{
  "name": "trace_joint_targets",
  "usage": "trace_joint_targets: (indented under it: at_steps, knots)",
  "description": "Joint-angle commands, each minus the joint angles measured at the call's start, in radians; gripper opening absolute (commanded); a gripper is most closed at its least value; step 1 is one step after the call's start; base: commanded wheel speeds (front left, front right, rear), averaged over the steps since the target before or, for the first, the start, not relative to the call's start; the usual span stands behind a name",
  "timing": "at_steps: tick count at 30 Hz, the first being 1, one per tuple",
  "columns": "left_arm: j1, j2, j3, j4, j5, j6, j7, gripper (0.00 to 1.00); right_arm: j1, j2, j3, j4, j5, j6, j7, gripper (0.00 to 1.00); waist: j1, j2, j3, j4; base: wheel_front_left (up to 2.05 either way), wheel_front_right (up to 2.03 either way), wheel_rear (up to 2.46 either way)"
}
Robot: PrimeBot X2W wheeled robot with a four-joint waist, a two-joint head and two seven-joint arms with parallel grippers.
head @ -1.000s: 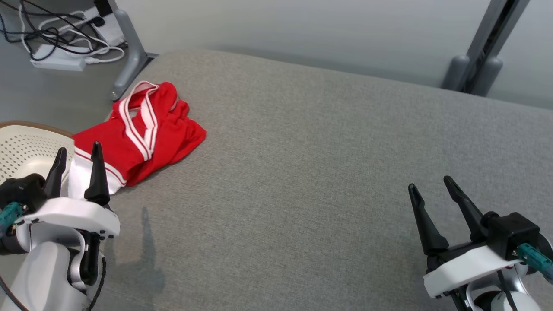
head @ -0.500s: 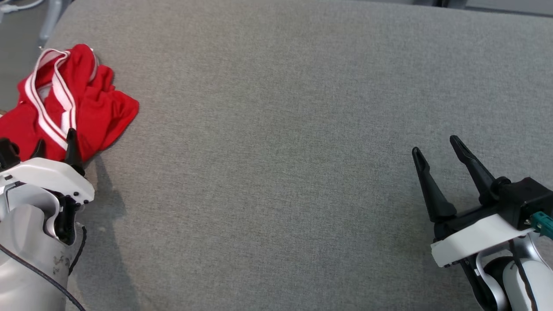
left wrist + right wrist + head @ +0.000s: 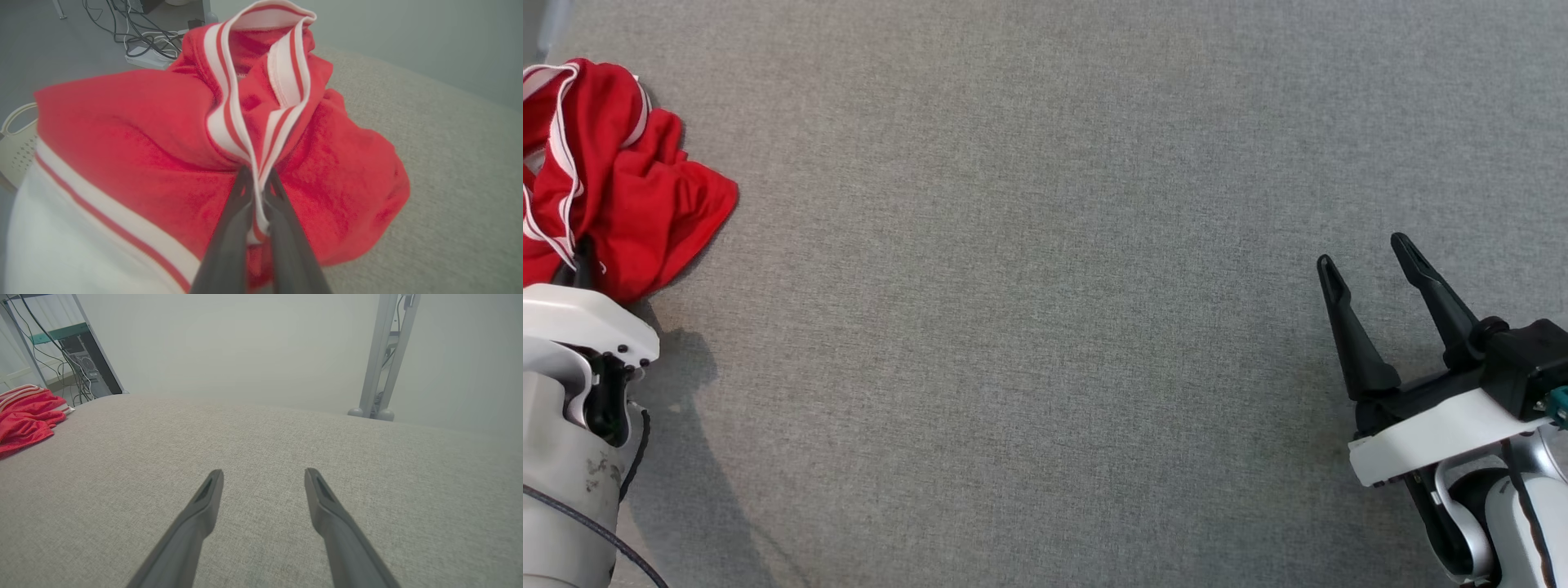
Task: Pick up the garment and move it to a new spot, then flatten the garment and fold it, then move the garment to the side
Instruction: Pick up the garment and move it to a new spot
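Observation:
The garment is a crumpled red piece with white striped trim, lying at the far left of the grey padded surface. It also appears as the garment at the left edge of the right wrist view. My left gripper is shut on a white-and-red striped band of the garment, the two dark fingers pinching the fold. In the head view only my left gripper's fingertips are buried in the cloth. My right gripper hovers open over bare surface at the lower right; my right gripper holds nothing.
A pale perforated basket sits beyond the surface's left edge. Cables and a power strip lie on the floor behind. Grey metal posts stand past the far edge.
My left gripper closed on the garment's striped band. The head camera tilted down and right, so the garment shifted toward the upper left. The right gripper stayed open.

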Motion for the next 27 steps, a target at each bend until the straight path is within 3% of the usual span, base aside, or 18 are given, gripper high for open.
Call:
trace_joint_targets:
  at_steps: [1, 4, 7, 16, 27]
  knots:
    - [-0.012, 0.006, 0.006, -0.009, -0.003, -0.006, -0.012, 0.00, -0.004, 0.001, -0.005, 0.005, 0.002, 0.000, -0.009, 1.00, 0.0000, 0.0000, -0.010, 0.004, 0.00, 0.00, 0.00]
    - [0.002, 0.015, 0.017, -0.050, 0.008, -0.012, -0.027, 0.00, 0.005, 0.015, -0.014, 0.016, 0.001, 0.000, -0.023, 1.00, 0.0000, 0.0000, -0.040, 0.009, 0.00, 0.00, 0.00]
    - [0.039, 0.032, 0.044, -0.157, 0.035, 0.011, -0.030, 0.00, 0.016, 0.030, -0.022, 0.029, 0.003, 0.000, -0.036, 1.00, 0.0000, 0.0000, -0.075, 0.011, 0.00, 0.00, 0.00]
    - [0.312, -0.036, 0.122, -0.557, 0.123, 0.088, -0.030, 0.00, 0.060, 0.077, -0.042, 0.065, 0.005, 0.000, -0.067, 1.00, 0.0000, 0.0000, -0.191, -0.017, 0.00, 0.00, 0.00]
    - [0.685, -0.104, 0.092, -1.001, 0.191, 0.199, 0.017, 0.00, 0.131, 0.107, -0.057, 0.091, 0.006, 0.000, -0.077, 1.00, 0.0000, 0.0000, -0.293, -0.076, 0.00, 0.00, 0.00]
